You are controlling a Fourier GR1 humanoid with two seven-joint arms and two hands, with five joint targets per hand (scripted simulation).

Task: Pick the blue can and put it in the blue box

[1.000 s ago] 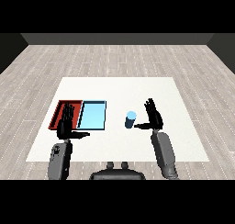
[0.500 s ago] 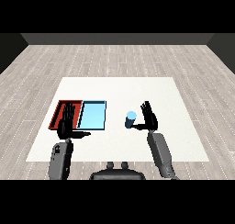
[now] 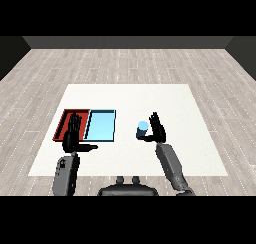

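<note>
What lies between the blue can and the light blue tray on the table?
Nothing: in the head view, only bare white table separates the upright blue can from the light blue tray.

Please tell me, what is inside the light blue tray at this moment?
Nothing shows inside the light blue tray; its visible floor is bare. The blue can stands outside it on the table, beside the right robot hand.

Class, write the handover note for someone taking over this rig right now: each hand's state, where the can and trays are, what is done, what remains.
Right hand: open, fingers straight, right beside the blue can, not curled round it.
Left hand: open, over the near edge of the red tray.
The can stands upright on the white table, right of the light blue tray.
Done: the approach.
Left: grasp, lift, place the can in the light blue tray.
</note>
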